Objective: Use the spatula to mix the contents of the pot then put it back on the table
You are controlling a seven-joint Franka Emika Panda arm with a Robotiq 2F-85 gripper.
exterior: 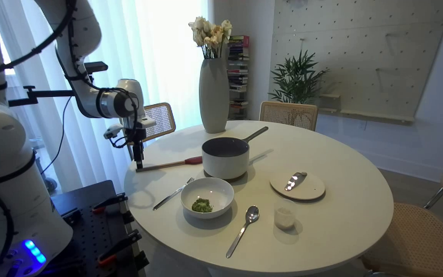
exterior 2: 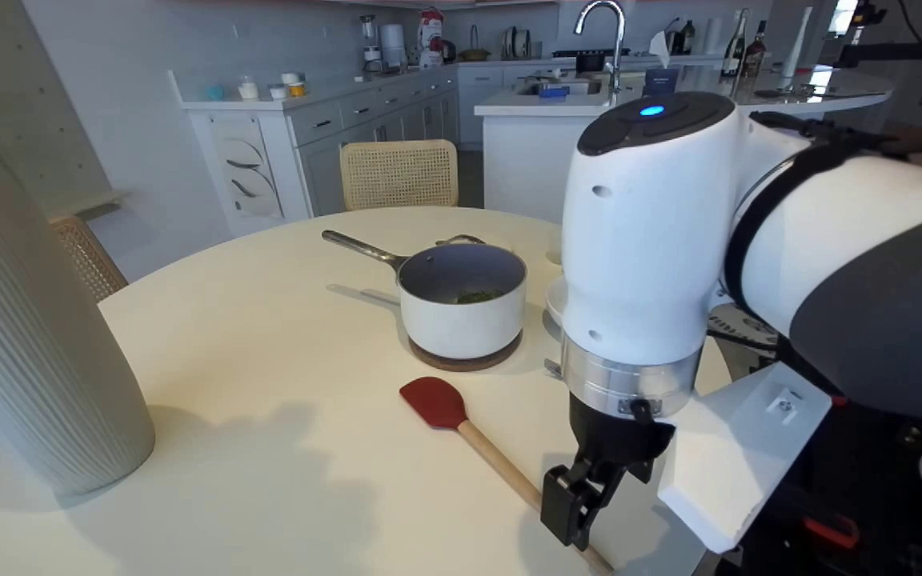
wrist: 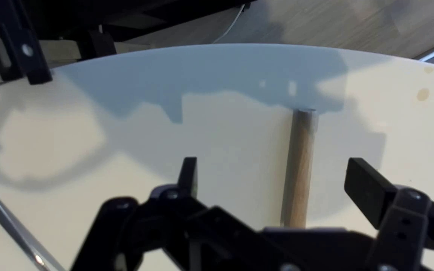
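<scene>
One spatula point(exterior: 169, 164) lies flat on the round table point(exterior: 333, 231) in an exterior view, its red end just beside the pot point(exterior: 225, 165). The gripper point(exterior: 139, 167) points down at the tip of the spatula's wooden handle. A bowl point(exterior: 207, 215) with green food point(exterior: 202, 205) in it sits in front of the pot, and a fork point(exterior: 171, 195), a spoon point(exterior: 243, 232) and a small cup point(exterior: 284, 215) are on the table. A shiny thing point(exterior: 294, 181) rests on a plate point(exterior: 310, 190), and a tall vase point(exterior: 214, 96) holds flowers point(exterior: 215, 36). In an exterior view, the pot sits on a brown mat point(exterior 2: 466, 364) and has green bits point(exterior 2: 477, 297) inside. The red end is near the pot but apart from it, and the gripper is over the handle, close to its tip. In the wrist view, the jaws are spread wide. The wooden handle lies on the table and shows between the two fingers point(wrist: 367, 188), with a gap on each side, and it is nearer to one finger than to the other. The fork's shiny handle shows low on the left of that view.
</scene>
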